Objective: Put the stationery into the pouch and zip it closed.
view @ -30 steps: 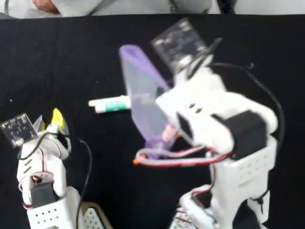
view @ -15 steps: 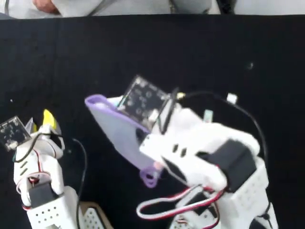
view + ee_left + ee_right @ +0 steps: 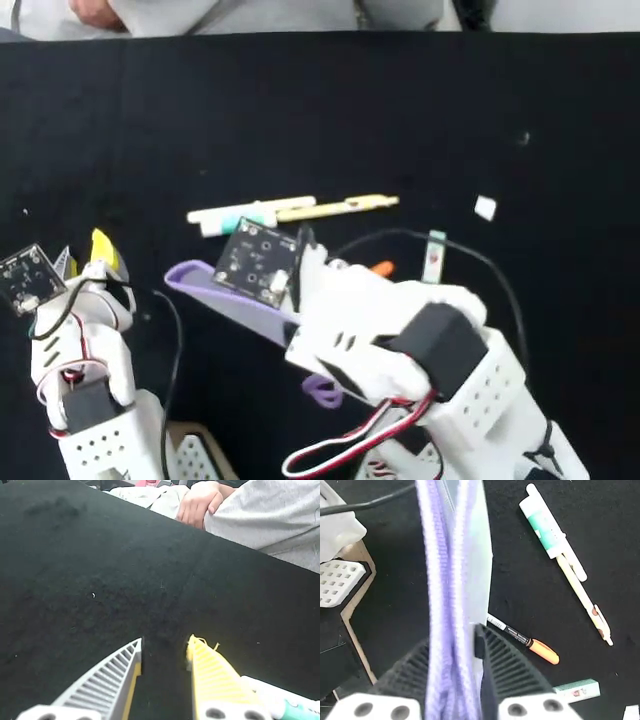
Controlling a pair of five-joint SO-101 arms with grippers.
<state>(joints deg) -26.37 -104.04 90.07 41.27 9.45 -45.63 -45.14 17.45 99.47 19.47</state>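
**A:** Where do things stand, left to right?

**B:** Your left pincer (image 3: pixel 165 644) is at the near left, jaws apart and empty, low over the bare counter (image 3: pixel 150 120). Right of it is the pouch (image 3: pixel 210 288), up on edge and clamped at its purple zip strips by your right pincer (image 3: pixel 452 639). The stationery lies loose on the counter. A green-banded pen (image 3: pixel 235 218) and a yellow pen (image 3: pixel 340 207) lie just beyond the pouch, and an orange marker (image 3: pixel 382 268) is beside the right arm. A small green box (image 3: pixel 434 255) and a white scrap (image 3: pixel 485 208) are farther right.

**A:** How do you do this step well?

**B:** I'd judge nothing is in yet. Your grip looks to pinch both strips together, so the mouth is nearly flat. Hold one side only and turn the mouth toward the left pincer, so it has a gap to feed. Take the pens first, as they lie nearest.

**A:** And the pose?

**B:** The left arm is tucked back with its pincer pointing far. The right arm is folded low, its wrist turned left over the pouch.
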